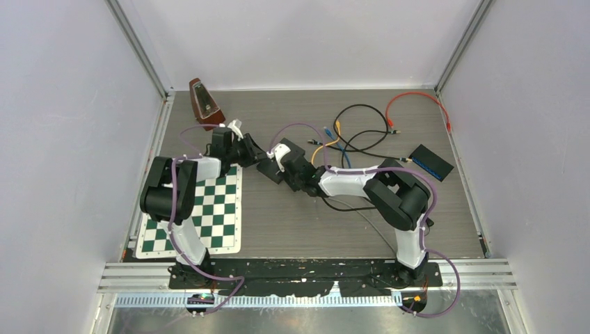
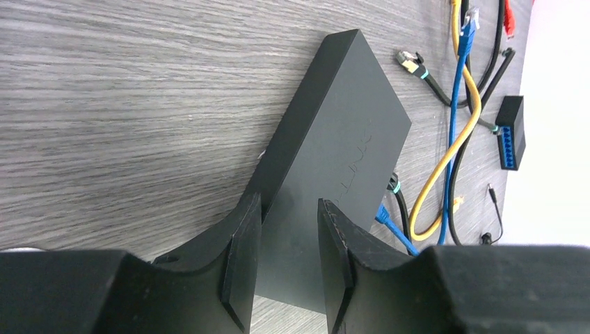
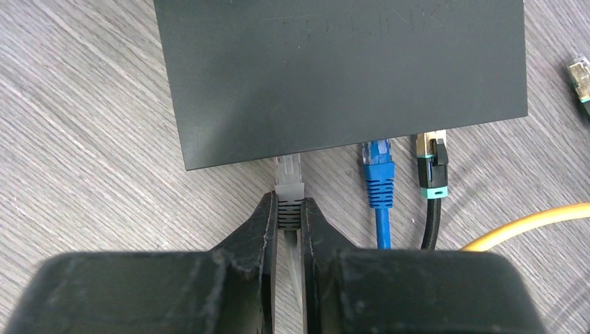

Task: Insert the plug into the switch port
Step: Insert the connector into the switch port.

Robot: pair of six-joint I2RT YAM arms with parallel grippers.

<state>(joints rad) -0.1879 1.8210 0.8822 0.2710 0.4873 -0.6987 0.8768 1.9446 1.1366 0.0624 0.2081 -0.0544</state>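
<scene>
Worktop of grey wood-grain laminate (image 1: 313,229) carried a flat black box-shaped network switch (image 3: 341,76), which lay near the centre of the top view between the two arms. At the lower middle of the right wrist view, the right gripper (image 3: 289,209) was clamped on the grey boot of a clear-tipped plug (image 3: 289,188). The plug's tip met the switch's front edge, left of a blue plug (image 3: 376,170) and a gold plug (image 3: 431,163) with a teal collar, both at the same edge. How deep the clear tip sat in its port could not be told. A yellow cable (image 3: 536,221) crossed the lower right of that view.

In the left wrist view, the left gripper (image 2: 289,209) straddled the switch's near end, one finger on each side; whether it pressed the casing could not be told. A second black box (image 2: 511,132) with a blue port row lay at the right edge.
</scene>
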